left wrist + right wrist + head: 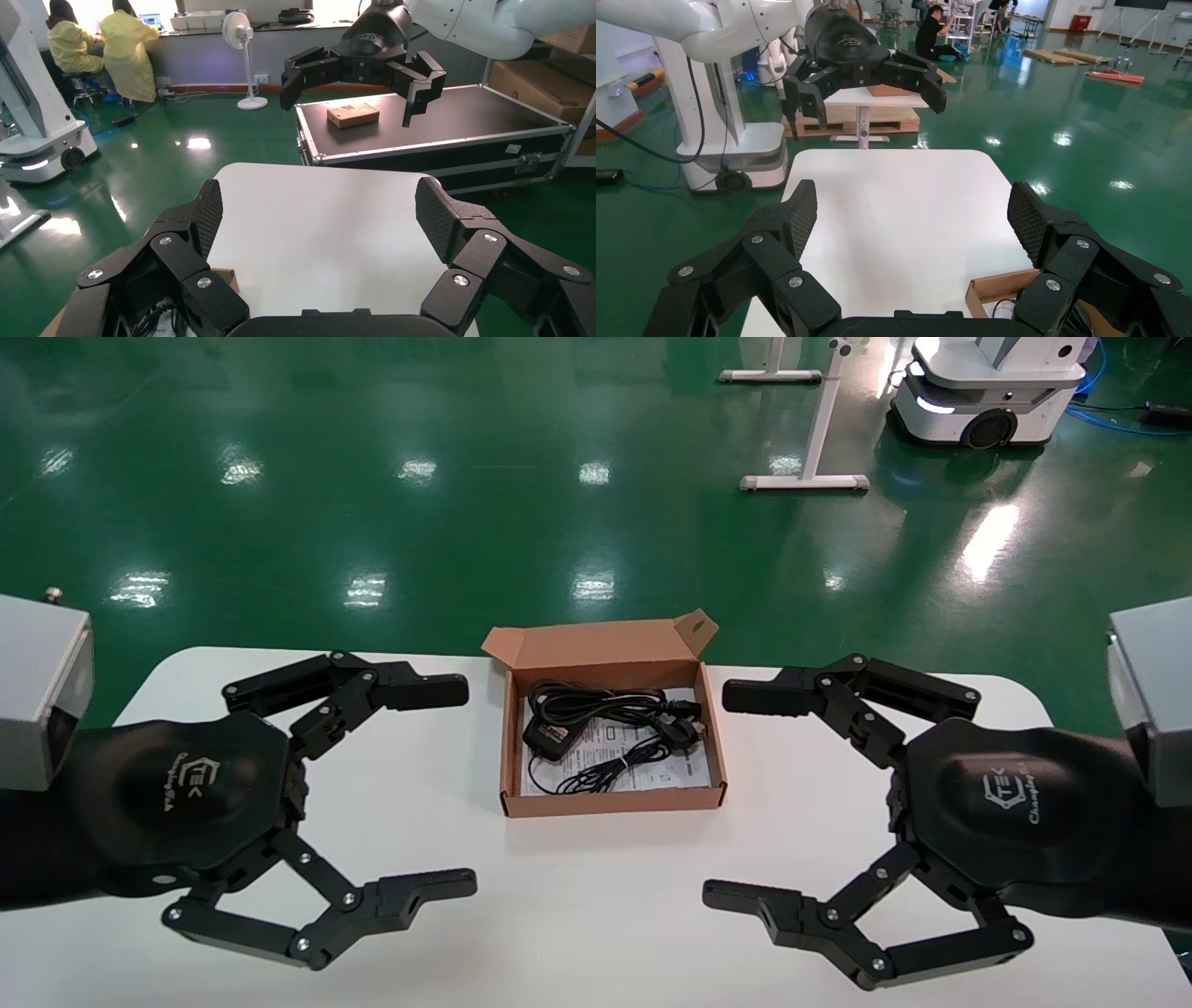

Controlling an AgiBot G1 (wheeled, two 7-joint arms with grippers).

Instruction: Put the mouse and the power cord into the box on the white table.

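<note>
My mouse (544, 735) lies inside the box (510, 761), toward its left half, with its thin wire trailing over the white printed sheet (684, 771) on the box floor. The power cord (605, 702) is in there too, its coiled bundle along the far side and a chunky plug (684, 732) toward the right wall. Nothing of either seems to hang over the cardboard rim, though I cannot be sure of every loop of wire. The box sits in the middle of the white desk (577, 905), near its far edge, its lid flap (605, 641) standing open at the back.

On either side of it, well apart from the cardboard, are my two grippers. My left gripper (445, 786) hangs over the desk to the left of the box, fingers (424, 691) spread wide and holding nothing. My right gripper (745, 795) mirrors it on the right, fingers (759, 697) likewise spread and empty.

I judge that both things are already packed, so the placing step looks finished. What remains, as I read it, is little: keep both arms clear of the box so nothing gets nudged. If a loop of wire does stick up, tucking it would need a light, narrow pinch from above.
</note>
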